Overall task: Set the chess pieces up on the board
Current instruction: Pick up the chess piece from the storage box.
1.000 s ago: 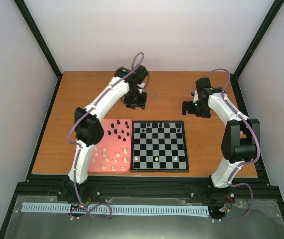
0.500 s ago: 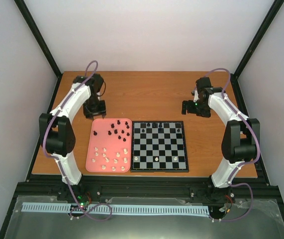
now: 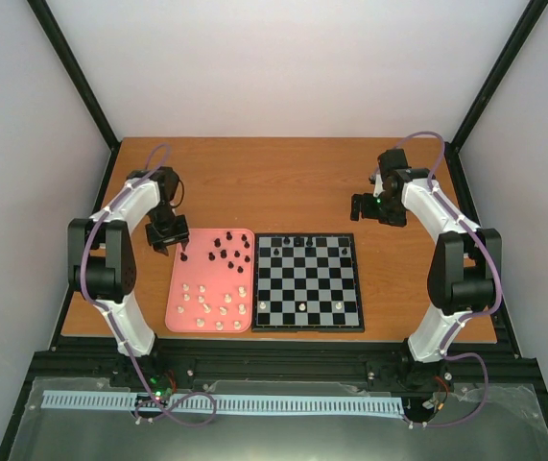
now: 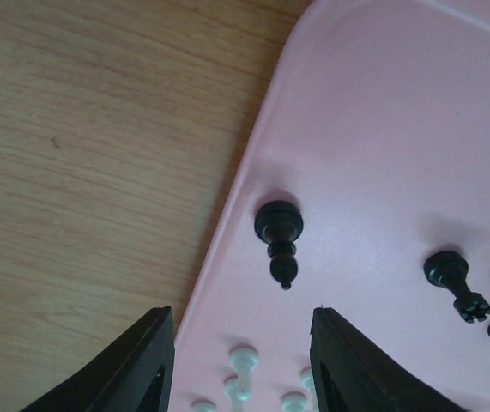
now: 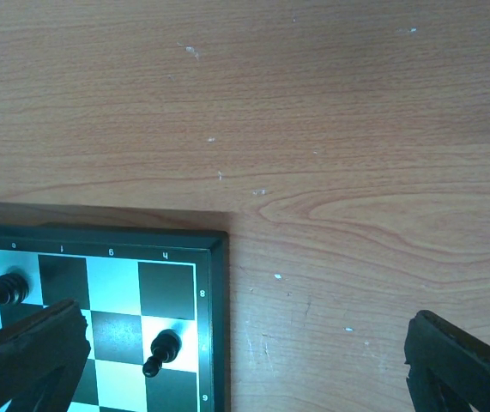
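The chequered board (image 3: 343,322) lies at the table's middle right, with a few black pieces (image 3: 299,241) on its far rows and three white ones (image 3: 301,305) near its front. My left gripper (image 3: 171,240) is open and empty, hovering over the far-left corner of the pink tray (image 3: 181,319). In the left wrist view a black piece (image 4: 279,240) stands on the tray just ahead of the open left gripper (image 4: 240,319). My right gripper (image 3: 362,208) is open and empty beyond the board's far-right corner. In the right wrist view the right gripper (image 5: 245,348) is above the table beside a black pawn (image 5: 163,350).
The pink tray (image 4: 382,129) holds several black pieces (image 3: 227,248) at its far end and several white ones (image 3: 211,305) at its near end. Bare wood table (image 3: 302,182) lies behind the board and tray. Black frame posts stand at the table's corners.
My left arm has swung from the far middle of the table to the left and nearer, down to the tray's far-left corner. The right arm has not moved.
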`<state>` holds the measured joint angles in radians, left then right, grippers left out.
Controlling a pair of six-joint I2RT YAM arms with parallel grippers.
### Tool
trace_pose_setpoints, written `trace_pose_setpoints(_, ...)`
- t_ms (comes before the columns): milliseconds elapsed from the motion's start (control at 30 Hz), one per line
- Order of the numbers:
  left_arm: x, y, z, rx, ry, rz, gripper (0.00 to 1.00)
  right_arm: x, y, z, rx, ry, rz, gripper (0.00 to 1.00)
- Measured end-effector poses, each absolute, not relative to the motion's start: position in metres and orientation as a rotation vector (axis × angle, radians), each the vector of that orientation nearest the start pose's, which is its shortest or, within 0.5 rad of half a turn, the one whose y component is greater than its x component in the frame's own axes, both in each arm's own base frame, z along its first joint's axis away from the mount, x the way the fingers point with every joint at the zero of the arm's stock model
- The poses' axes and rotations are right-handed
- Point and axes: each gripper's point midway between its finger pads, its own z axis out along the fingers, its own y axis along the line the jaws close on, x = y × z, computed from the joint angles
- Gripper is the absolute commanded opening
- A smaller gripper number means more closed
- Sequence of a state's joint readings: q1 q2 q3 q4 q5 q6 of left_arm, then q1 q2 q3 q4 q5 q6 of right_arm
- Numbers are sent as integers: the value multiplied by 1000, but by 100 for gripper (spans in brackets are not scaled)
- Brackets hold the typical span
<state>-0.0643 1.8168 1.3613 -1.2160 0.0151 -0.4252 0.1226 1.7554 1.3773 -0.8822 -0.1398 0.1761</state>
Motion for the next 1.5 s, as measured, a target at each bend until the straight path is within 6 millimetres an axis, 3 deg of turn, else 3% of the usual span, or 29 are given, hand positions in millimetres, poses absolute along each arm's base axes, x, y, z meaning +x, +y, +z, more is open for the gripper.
trace_pose_setpoints(500,311,-34,47,-580,3218,-86,42,387,72,100,47,2860,261,100)
trace_pose_setpoints(700,308,-34,42,-571,3235,-90,25,387,72,99,48,2862,260,100)
trace_pose_setpoints(1033,310,-36,35,-567,3241,-99,21,387,72,99,48,2863,260,100)
trace_pose_setpoints(1400,312,-35,31,-560,3254,-89,2,387,72,99,48,2863,260,100)
trace_pose_setpoints(1500,312,-35,31,-556,3254,-88,1,387,72,99,48,2863,260,100)
